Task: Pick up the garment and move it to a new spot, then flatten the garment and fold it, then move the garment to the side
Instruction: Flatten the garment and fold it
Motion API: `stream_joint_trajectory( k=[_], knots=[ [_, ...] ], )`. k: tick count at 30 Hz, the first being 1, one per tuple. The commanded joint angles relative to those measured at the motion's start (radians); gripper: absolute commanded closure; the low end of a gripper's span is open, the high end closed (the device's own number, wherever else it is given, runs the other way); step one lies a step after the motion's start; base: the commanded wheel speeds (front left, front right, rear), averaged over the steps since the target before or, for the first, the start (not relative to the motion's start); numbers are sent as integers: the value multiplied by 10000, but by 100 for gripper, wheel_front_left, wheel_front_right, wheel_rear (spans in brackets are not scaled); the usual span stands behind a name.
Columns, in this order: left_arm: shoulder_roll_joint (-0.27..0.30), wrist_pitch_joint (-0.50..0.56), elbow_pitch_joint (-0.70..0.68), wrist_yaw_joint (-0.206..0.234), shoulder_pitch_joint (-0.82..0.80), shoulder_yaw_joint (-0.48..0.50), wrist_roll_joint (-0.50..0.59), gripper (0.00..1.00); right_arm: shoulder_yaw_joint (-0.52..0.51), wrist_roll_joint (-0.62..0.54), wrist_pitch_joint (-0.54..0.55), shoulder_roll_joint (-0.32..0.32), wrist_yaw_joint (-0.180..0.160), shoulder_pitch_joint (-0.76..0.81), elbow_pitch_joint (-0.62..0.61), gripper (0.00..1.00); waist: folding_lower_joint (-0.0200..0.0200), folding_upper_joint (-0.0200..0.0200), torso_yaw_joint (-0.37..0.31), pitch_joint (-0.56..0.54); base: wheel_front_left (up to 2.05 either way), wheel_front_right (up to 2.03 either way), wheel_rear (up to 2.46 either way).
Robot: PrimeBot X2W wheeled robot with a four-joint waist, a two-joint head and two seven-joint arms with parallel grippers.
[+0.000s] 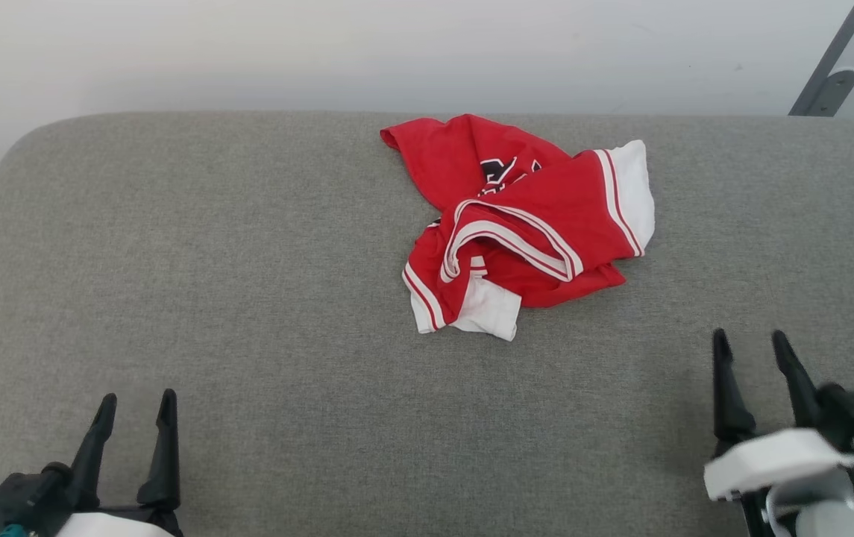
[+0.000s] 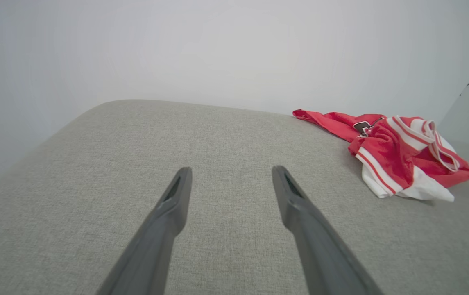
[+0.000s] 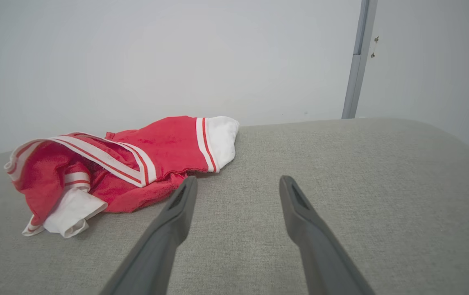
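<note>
Nothing of the task looks done yet. The crumpled red basketball jersey with white sleeves and striped trim (image 1: 523, 224) lies heaped near the far edge of the grey fabric-covered bench (image 1: 247, 298), right of its middle. The left gripper (image 1: 137, 397) and right gripper (image 1: 749, 335) hang over the bench's near edge, fingers spread and empty. Lifting, flattening, folding and setting aside all remain. The jersey's black lettering is mostly buried in folds.

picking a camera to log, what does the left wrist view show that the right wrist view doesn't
Left wrist view: the open left claw and black lettering on the garment. Right wrist view: the open right claw and a grey post. Both: the crumpled garment lying on the grey cushion, untouched.
</note>
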Motion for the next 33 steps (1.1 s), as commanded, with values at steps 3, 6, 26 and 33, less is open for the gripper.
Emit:
stream_joint_trajectory(
  k=[3, 6, 26, 33],
  knots=[
    [-116, -23, 23, -18, -73, -129, -171, 0, 8, -221, 730, -276, -1, -771, 291, 0, 0, -1, 87, 106, 0, 0, 0],
    [-187, -21, 48, -18, -419, -454, -241, 0, -235, -436, 1811, -722, -1, -1663, 582, 0, 0, -1, 353, 442, 0, 0, 0],
    [-347, -23, 455, -8, -2233, -1691, -1128, 0, -153, -880, 9563, -2455, -1, -7150, 3529, 0, 0, -1, 2233, 2656, 0, 0, 0],
    [-408, -23, 578, -8, -2464, -1813, -1218, 0, -307, -1428, 9849, -2247, -1, -7364, 3831, 100, 0, -1, 2312, 2865, 0, 0, 0]
  ],
)
